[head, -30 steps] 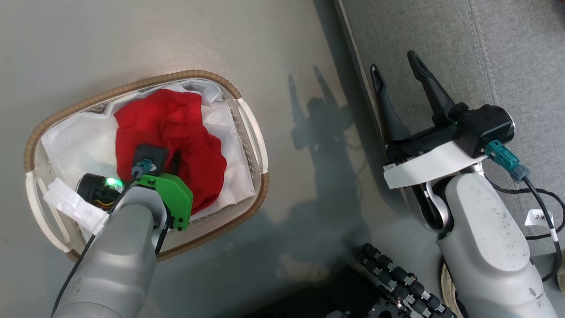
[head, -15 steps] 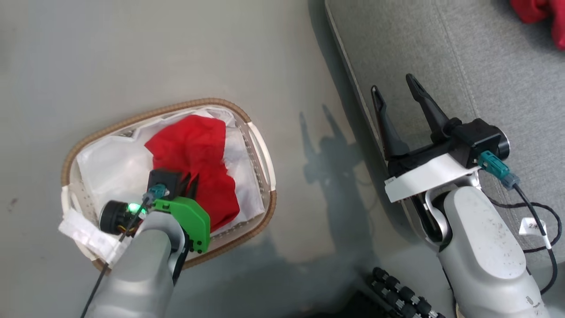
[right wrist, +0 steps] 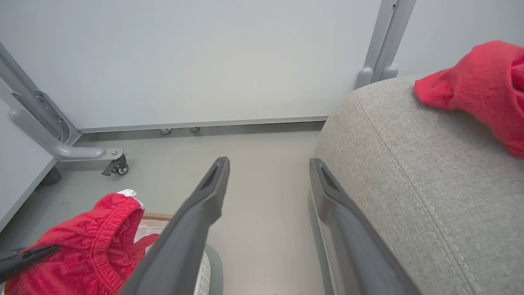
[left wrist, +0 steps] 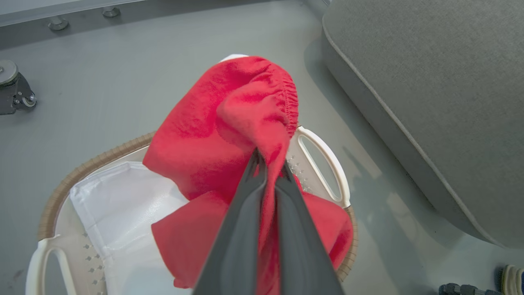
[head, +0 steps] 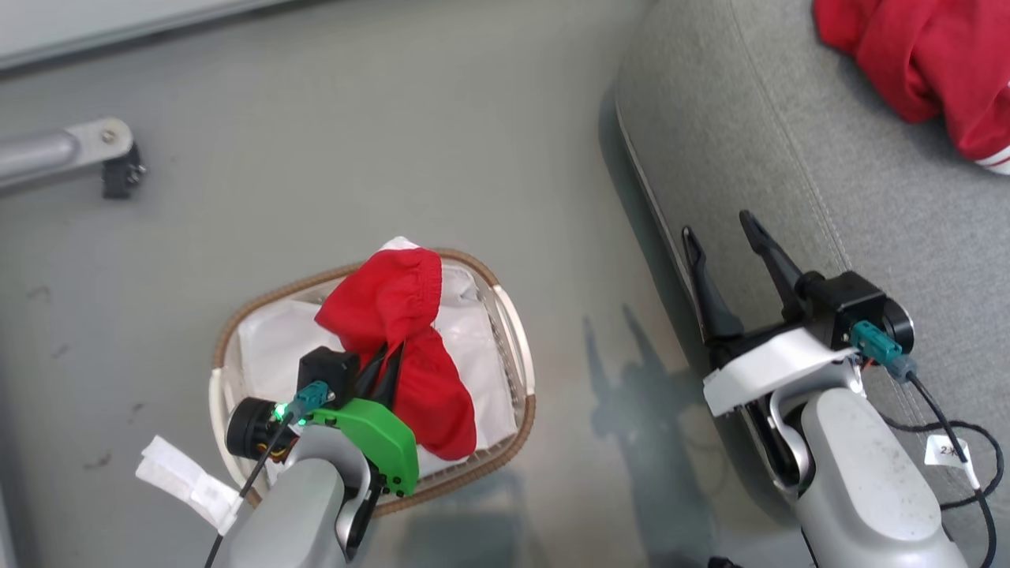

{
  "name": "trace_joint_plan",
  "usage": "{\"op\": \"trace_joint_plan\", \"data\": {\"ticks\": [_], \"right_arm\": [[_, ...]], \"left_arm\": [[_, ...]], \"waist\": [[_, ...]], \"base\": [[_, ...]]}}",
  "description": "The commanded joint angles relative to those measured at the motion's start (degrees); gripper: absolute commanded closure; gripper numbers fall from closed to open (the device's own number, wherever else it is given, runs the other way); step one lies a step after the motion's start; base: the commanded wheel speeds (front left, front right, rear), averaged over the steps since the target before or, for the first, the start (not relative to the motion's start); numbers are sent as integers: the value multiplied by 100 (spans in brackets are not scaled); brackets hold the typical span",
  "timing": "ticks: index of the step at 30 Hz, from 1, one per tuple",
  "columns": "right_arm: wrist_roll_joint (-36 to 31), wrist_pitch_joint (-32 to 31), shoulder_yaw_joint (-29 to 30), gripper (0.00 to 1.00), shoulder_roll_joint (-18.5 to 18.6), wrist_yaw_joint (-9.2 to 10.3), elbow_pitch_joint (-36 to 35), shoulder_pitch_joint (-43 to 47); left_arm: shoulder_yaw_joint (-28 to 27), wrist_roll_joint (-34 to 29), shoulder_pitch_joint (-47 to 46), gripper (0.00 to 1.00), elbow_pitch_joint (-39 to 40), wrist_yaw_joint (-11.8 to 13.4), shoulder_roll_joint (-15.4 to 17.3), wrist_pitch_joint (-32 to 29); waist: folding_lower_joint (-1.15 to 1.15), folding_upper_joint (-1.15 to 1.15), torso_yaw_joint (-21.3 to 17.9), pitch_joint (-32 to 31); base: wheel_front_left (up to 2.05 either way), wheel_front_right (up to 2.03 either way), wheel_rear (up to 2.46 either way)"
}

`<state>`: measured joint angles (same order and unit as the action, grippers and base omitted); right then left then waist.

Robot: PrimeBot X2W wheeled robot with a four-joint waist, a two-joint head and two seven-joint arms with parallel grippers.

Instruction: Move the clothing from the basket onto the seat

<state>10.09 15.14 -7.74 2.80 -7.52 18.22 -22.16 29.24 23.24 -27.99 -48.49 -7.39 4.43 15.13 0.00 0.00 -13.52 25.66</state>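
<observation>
My left gripper (head: pixel 387 367) is shut on a bright red garment with a gathered waistband (head: pixel 394 315), held above the oval basket (head: pixel 505 465). In the left wrist view the cloth (left wrist: pixel 221 123) bunches around the closed fingertips of that gripper (left wrist: pixel 268 159), and its lower folds hang over the white liner (left wrist: pixel 118 196). A second red garment with white stripes (head: pixel 923 63) lies on the grey seat (head: pixel 789 158). My right gripper (head: pixel 718 225) stands open and holds nothing at the seat's rounded edge, fingers (right wrist: pixel 204 205) apart.
A grey metal frame leg with a caster (head: pixel 102 158) stands on the floor to the far left, before a pale wall panel (right wrist: pixel 204 61). A black cable with a white label (head: pixel 947 454) trails from my right wrist. Grey floor (head: pixel 552 197) separates basket and seat.
The head camera has shifted, bringing the striped garment and the frame leg into view. My left gripper has risen, pulling the waistband garment up out of the basket. The right gripper stays open.
</observation>
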Motion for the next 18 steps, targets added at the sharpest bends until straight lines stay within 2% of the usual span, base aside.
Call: {"op": "trace_joint_plan", "data": {"ticks": [1,6,18], "right_arm": [[-30,1,9,0,24,6,50,139],[-121,1,58,0,24,6,197,380],[-105,0,2,0,24,6,454,995]], "left_arm": [[-67,-77,160,100,131,-16,-20,2],[-419,-141,477,100,672,-16,-77,1],[-807,-236,922,100,1895,-16,-139,2]], "waist": [[0,0,336,-595],[0,0,470,-1003],[0,0,681,-1845]], "base": [[0,0,0],[0,0,0],[0,0,0]]}}
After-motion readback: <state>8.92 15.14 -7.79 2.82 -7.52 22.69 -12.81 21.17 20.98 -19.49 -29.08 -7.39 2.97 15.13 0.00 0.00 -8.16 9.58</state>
